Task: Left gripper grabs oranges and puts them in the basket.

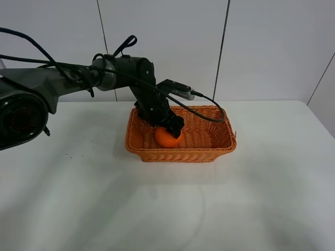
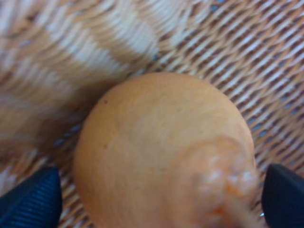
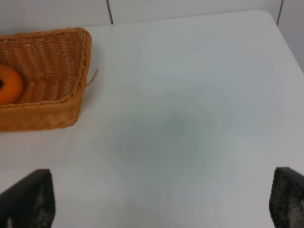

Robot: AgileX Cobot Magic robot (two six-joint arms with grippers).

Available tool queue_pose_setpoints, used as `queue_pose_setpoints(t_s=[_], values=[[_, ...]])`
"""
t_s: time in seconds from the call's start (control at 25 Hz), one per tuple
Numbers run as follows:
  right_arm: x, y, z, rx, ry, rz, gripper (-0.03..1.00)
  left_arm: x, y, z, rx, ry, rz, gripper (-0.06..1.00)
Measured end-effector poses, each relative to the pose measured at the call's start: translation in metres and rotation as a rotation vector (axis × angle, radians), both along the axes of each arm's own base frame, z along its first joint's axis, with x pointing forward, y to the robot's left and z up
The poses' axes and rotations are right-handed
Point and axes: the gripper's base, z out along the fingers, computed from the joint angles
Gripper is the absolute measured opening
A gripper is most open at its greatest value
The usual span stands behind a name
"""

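Observation:
The orange (image 1: 166, 138) lies inside the wicker basket (image 1: 180, 152), toward its left side, on the basket floor. My left gripper (image 1: 171, 127) reaches down into the basket right over it. In the left wrist view the orange (image 2: 161, 147) fills the frame on the woven floor (image 2: 266, 71). The left gripper (image 2: 159, 199) is spread around it, with the black fingertips (image 2: 28, 199) on either side and a thin strip of wicker showing between the left tip and the fruit. My right gripper (image 3: 156, 199) is open and empty over bare table. It sees the basket (image 3: 57, 61) and orange (image 3: 8, 84) off to one side.
The basket stands at the back middle of a white table (image 1: 167, 209), close to the white panelled wall (image 1: 261, 47). A black cable (image 1: 204, 112) from the left arm loops over the basket's back rim.

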Motion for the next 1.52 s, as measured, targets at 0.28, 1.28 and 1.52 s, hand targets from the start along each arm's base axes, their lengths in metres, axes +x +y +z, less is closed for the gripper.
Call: queue_pose_setpoints(t_s=[0.28,1.28,1.52], values=[[0.000,0.000,0.000,0.000,0.000,0.000,0.69,0.005,0.005,0.033,0.052,-0.061,0.013,0.95],[0.000,0.000,0.000,0.000,0.000,0.000,0.69,0.036,0.232,0.153,0.154,-0.168,0.499,0.93],[0.000,0.000,0.000,0.000,0.000,0.000,0.69,0.013,0.290,0.188,0.146,-0.206,0.628,0.93]])
